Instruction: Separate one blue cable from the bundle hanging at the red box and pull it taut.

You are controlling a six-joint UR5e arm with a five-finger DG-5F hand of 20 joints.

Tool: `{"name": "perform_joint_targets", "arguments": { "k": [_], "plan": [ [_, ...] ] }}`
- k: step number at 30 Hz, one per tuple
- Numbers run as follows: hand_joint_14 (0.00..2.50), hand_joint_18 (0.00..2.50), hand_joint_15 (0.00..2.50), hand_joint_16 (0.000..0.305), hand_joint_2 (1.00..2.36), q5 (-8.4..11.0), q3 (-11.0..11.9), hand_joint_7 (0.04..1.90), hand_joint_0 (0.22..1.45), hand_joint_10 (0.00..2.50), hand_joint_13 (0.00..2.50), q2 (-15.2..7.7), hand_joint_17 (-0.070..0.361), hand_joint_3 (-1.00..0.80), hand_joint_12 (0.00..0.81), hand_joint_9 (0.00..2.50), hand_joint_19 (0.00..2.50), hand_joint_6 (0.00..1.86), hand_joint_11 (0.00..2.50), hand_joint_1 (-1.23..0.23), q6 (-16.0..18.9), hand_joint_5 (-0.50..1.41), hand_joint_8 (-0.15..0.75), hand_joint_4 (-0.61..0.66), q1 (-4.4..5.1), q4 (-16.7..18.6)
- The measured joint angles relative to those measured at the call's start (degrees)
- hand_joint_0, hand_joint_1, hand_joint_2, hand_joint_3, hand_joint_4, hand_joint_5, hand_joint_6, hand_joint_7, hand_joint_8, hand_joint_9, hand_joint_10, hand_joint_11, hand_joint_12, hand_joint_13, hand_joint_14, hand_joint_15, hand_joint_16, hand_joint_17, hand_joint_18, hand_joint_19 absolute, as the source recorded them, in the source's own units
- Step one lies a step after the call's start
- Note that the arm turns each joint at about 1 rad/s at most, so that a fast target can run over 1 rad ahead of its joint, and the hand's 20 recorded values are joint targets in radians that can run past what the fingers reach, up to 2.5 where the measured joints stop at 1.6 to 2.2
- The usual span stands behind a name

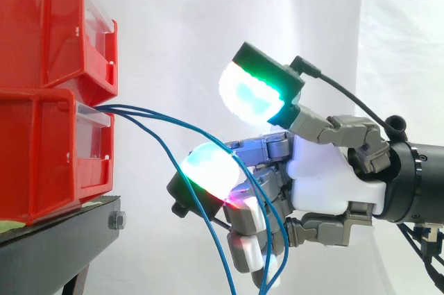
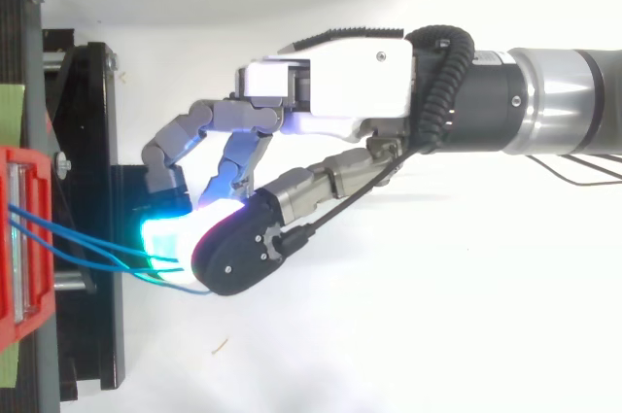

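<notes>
Several thin blue cables come out of the front of the lower red box and sag to the right and downward. One cable drops more steeply than the others and hangs apart on the left. The others arc further right and run down across the front of my hand. The hand reaches in from the right, level with the lower box and about a hand's width from it. In the top view the cables run from the box to the tip of the hand. Whether a cable is gripped is hidden.
A second red box sits stacked on the lower one. Both rest on a black stand whose edge juts toward the hand. A white curtain hangs behind. Open space lies to the right of the stand, around the arm.
</notes>
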Motion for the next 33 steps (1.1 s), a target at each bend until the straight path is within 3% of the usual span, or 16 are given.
{"name": "perform_joint_targets", "arguments": {
  "k": [2,5,7,8,11,15,21,28,33],
  "plan": [
    [0.02,1.14,0.56,0.053,1.00,0.00,0.0,1.13,0.49,0.02,1.12,0.0,0.119,-0.50,0.410,1.16,0.56,0.79,0.78,-0.65,0.0,-0.09,0.389,0.15,0.00,0.0],
    [0.02,1.08,0.56,0.046,1.00,0.00,0.0,1.25,0.62,0.02,1.11,0.0,0.103,-0.50,0.386,1.15,0.58,0.82,0.81,-0.77,0.0,-0.11,0.367,0.11,0.00,0.0],
    [0.02,1.09,0.57,0.046,1.00,0.00,0.0,1.35,0.65,0.02,1.11,0.0,0.103,-0.44,0.387,1.16,0.58,0.82,0.83,-0.81,0.0,-0.11,0.367,0.09,0.00,0.0],
    [0.02,1.09,0.57,0.046,1.01,0.00,0.0,1.40,0.65,0.02,1.11,0.0,0.103,-0.30,0.390,1.15,0.57,0.85,0.84,-0.86,0.0,-0.12,0.370,0.07,0.00,0.0],
    [0.02,1.10,0.56,0.046,1.02,0.00,0.0,1.35,0.68,0.02,1.11,0.0,0.104,-0.18,0.399,1.12,0.55,0.91,0.87,-0.89,0.0,-0.15,0.378,-0.02,0.00,0.0],
    [0.02,1.06,0.56,0.045,1.02,0.00,-0.1,1.30,0.75,0.02,1.08,0.0,0.102,-0.26,0.400,1.06,0.53,0.93,0.88,-0.92,0.0,-0.17,0.374,-0.03,0.00,0.0],
    [0.02,1.05,0.56,0.045,1.00,0.00,-0.1,1.21,0.80,0.02,1.06,0.0,0.100,-0.50,0.391,1.05,0.52,0.92,0.88,-0.94,0.0,-0.18,0.365,0.02,0.00,0.0],
    [0.02,1.04,0.56,0.044,1.00,0.00,-0.1,1.25,0.69,0.02,1.06,0.0,0.099,-0.50,0.385,1.09,0.53,0.91,0.88,-0.92,0.0,-0.15,0.366,0.06,0.12,0.0],
    [0.02,1.05,0.56,0.044,1.00,0.00,-0.1,1.24,0.61,0.02,1.09,0.0,0.100,-0.50,0.384,1.13,0.57,0.86,0.79,-0.75,0.0,-0.12,0.352,0.01,0.17,0.0]
  ]
}}
